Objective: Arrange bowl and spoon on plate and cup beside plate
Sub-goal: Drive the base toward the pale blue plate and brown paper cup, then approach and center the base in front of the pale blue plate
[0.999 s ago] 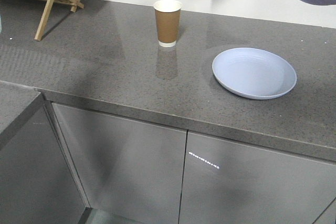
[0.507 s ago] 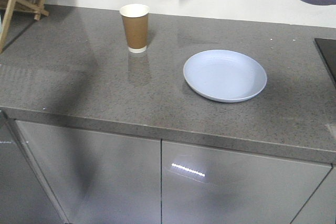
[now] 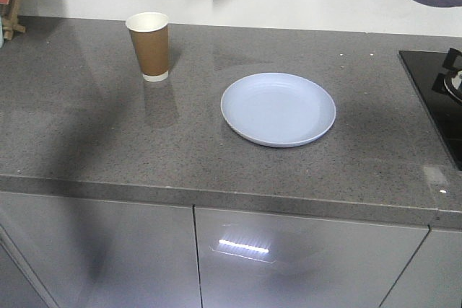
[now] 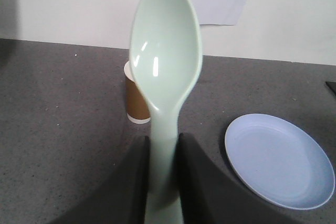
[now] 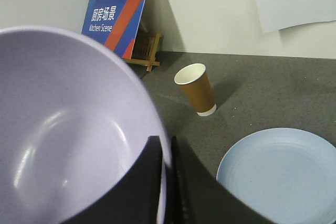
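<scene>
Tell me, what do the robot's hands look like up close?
Only the tips show. The left gripper and the right gripper each have two dark, near-black jaws, matte and plain, broad at the base and narrowing to blunt tips. No cables, markings or arm parts are in view.

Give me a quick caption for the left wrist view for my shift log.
Left gripper grips the mint-green spoon by its handle; brown cup stands behind it, empty plate to the right.

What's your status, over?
Left gripper shut on spoon handle, right gripper shut on bowl rim. Plate bare on counter, cup upright apart from it. Nothing blocking the plate.
</scene>
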Controlling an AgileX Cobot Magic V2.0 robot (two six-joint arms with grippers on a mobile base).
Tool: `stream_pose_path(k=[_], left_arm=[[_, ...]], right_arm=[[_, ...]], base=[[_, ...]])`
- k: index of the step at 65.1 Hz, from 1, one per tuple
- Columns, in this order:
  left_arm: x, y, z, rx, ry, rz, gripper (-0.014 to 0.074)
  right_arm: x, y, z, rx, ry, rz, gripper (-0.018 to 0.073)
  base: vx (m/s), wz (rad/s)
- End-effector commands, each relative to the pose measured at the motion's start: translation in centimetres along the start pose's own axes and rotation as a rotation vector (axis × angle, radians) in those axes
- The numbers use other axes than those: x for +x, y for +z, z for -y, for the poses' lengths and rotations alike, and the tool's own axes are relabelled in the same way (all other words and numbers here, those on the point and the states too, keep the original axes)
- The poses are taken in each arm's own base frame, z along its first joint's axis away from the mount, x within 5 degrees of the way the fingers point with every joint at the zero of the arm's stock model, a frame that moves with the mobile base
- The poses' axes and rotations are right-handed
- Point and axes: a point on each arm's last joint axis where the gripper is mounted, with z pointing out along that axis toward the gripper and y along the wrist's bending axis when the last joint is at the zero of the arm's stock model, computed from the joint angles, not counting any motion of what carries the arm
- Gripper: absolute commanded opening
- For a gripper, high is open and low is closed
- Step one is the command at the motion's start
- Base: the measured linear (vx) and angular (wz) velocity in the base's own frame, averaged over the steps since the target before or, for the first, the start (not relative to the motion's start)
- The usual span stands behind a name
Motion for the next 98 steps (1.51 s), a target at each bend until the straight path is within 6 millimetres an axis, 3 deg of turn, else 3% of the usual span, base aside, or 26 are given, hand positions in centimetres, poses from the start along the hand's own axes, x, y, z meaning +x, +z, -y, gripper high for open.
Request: stream_pose_path(k=[1, 98], left_arm=[[-1.48, -1.52, 0.56, 0.026, -0.007, 0.114, -0.0006], [-1.48, -1.52, 0.56, 0.026, -0.007, 0.114, -0.0006]], right_arm=[[-1.27, -0.90, -1.82, -0.041, -0.033, 0.088, -0.0005], [-1.27, -0.90, -1.82, -0.041, -0.033, 0.088, -0.0005]], base=[[0.04, -0.12], [0.02, -0.05]])
